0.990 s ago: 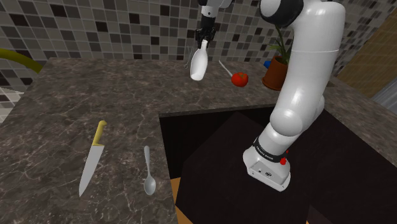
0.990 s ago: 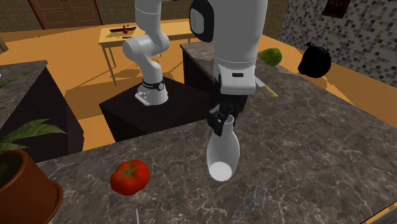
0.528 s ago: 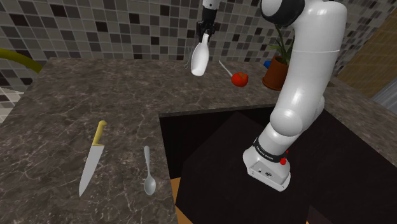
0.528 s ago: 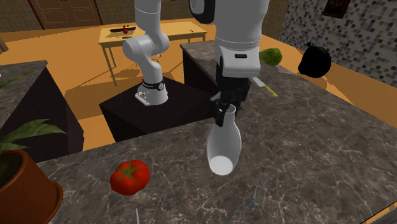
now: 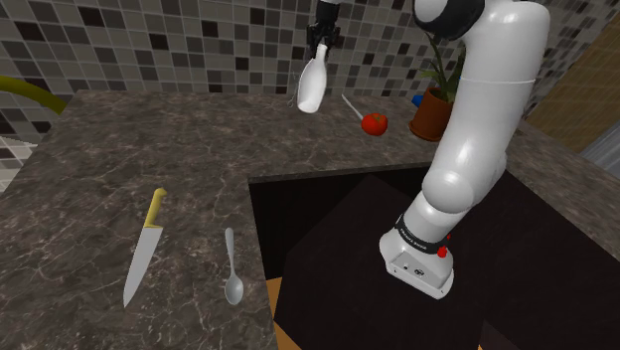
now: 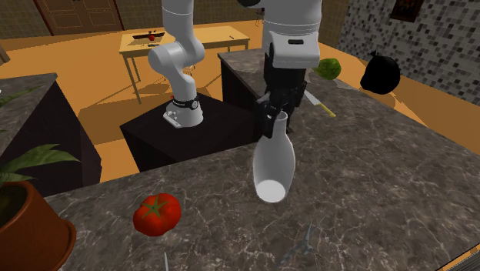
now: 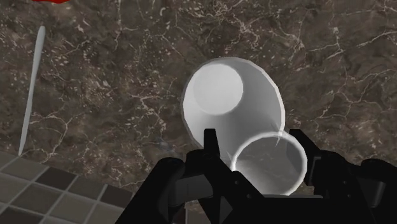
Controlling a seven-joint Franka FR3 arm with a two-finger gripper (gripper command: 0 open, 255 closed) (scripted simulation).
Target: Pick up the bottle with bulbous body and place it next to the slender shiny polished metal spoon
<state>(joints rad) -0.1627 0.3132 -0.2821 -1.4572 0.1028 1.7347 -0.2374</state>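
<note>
Shoulder view shows the white bulbous bottle (image 5: 311, 87) hanging tilted in the air, well apart from the spoon (image 5: 232, 266), which lies on the marbled table (image 5: 89, 189). The black fingers (image 7: 209, 145) clasp the bottle's neck just below its open rim, with the base pointing downward.

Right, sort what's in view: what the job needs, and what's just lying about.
For the job:
white bottle, held in the air by the tool
spoon, flat on the counter

Lying about:
yellow-handled knife, beside the spoon
red tomato
potted plant
</note>
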